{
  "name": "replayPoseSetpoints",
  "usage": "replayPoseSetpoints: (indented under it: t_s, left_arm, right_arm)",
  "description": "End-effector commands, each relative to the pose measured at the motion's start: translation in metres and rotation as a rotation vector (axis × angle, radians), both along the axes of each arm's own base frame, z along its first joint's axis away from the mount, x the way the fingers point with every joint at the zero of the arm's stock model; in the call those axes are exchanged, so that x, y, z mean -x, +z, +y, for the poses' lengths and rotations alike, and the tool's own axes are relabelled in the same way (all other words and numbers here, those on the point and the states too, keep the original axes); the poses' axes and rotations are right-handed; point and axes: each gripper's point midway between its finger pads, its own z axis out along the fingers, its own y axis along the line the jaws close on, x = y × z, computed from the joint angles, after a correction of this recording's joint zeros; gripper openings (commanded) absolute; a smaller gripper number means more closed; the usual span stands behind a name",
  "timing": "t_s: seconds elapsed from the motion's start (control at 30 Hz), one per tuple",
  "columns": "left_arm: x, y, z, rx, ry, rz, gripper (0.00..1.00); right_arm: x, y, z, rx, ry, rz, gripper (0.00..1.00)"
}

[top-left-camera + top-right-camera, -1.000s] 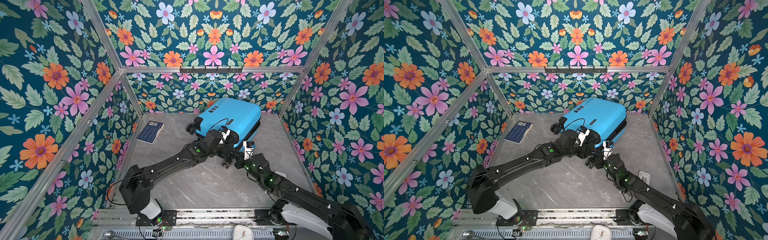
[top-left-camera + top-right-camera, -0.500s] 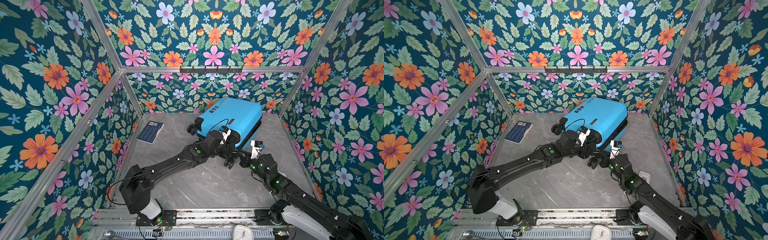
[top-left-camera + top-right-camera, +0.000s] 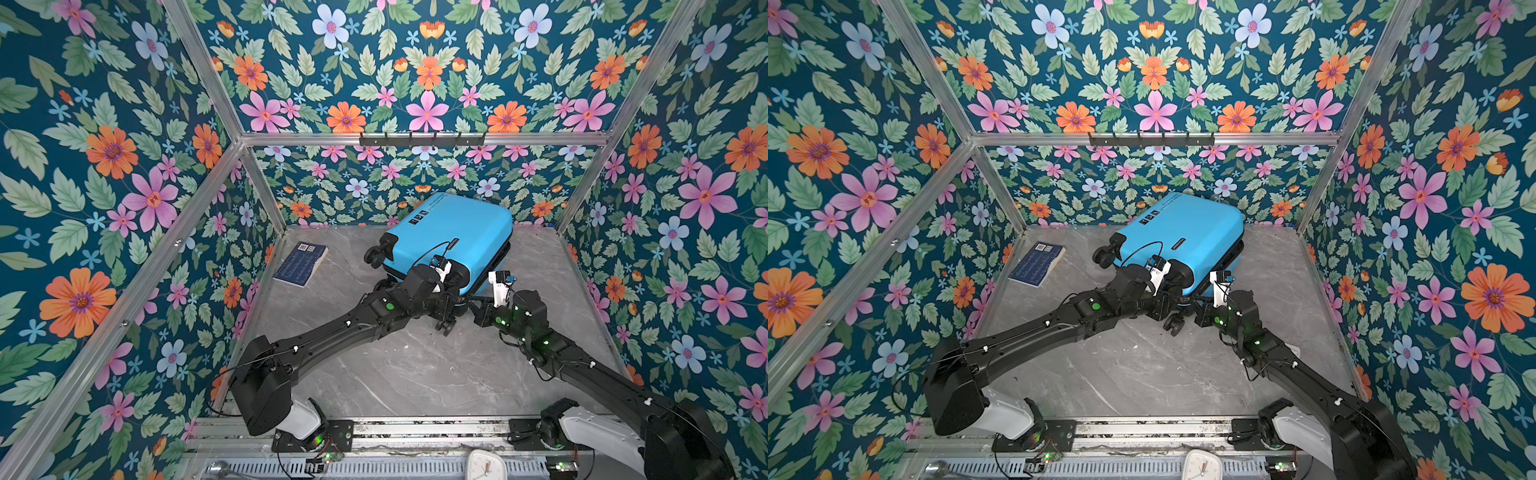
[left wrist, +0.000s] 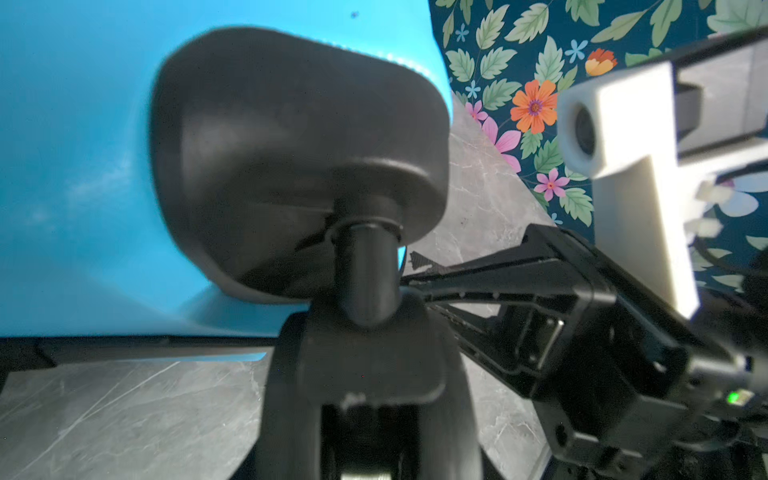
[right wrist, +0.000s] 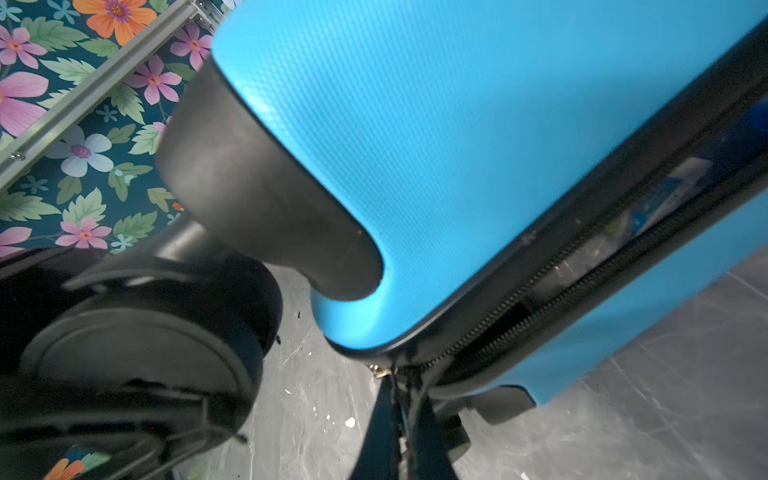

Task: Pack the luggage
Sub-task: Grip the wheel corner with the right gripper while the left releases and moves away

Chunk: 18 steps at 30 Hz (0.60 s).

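The luggage (image 3: 453, 237) (image 3: 1183, 232), a bright-blue hard-shell suitcase with black wheels, lies flat at the back of the grey table. My left gripper (image 3: 448, 308) (image 3: 1168, 308) (image 4: 365, 374) is at its near corner, shut on a black spinner wheel (image 3: 446, 326) (image 4: 365, 291) under its housing. My right gripper (image 3: 477, 309) (image 3: 1200, 312) (image 5: 401, 399) is beside it, shut on the zipper pull (image 5: 390, 372) at that corner. In the right wrist view the zip (image 5: 582, 266) along the black seam gapes partly open above the pull.
A flat dark-blue item (image 3: 301, 264) (image 3: 1037, 264) lies at the back left near the wall. A white clock (image 3: 484, 465) sits at the front rail. A black hook rail (image 3: 422, 139) hangs on the back wall. Floral walls enclose three sides.
My right gripper stayed at the suitcase's near corner. The suitcase shifted slightly. The left gripper stayed on the wheel.
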Motion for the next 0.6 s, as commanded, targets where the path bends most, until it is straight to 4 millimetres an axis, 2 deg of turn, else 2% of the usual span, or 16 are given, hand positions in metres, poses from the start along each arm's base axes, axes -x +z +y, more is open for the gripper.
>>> replayPoseSetpoints:
  t_s: [0.0, 0.13, 0.23, 0.4, 0.43, 0.57]
  left_arm:
    - [0.007, 0.002, 0.014, -0.039, 0.012, 0.004, 0.0]
    - [0.002, 0.009, 0.009, -0.025, 0.011, -0.012, 0.0]
    - [-0.002, 0.014, 0.005, -0.014, 0.014, -0.023, 0.0]
    - [-0.007, 0.013, 0.002, -0.026, 0.024, -0.031, 0.0]
    - [-0.009, 0.011, 0.005, -0.034, 0.036, -0.034, 0.06]
    - [-0.021, 0.006, 0.027, -0.105, 0.126, -0.063, 0.45]
  right_arm:
    - [-0.039, 0.003, -0.113, 0.268, -0.602, -0.131, 0.0]
    - [-0.036, 0.002, -0.076, 0.204, -0.394, -0.151, 0.0]
    - [-0.03, -0.004, -0.055, 0.187, -0.299, -0.153, 0.0]
    - [-0.027, -0.021, -0.052, 0.186, -0.297, -0.107, 0.0]
    - [-0.026, -0.025, -0.051, 0.184, -0.294, -0.094, 0.0]
    - [-0.024, -0.036, -0.049, 0.157, -0.289, -0.067, 0.0]
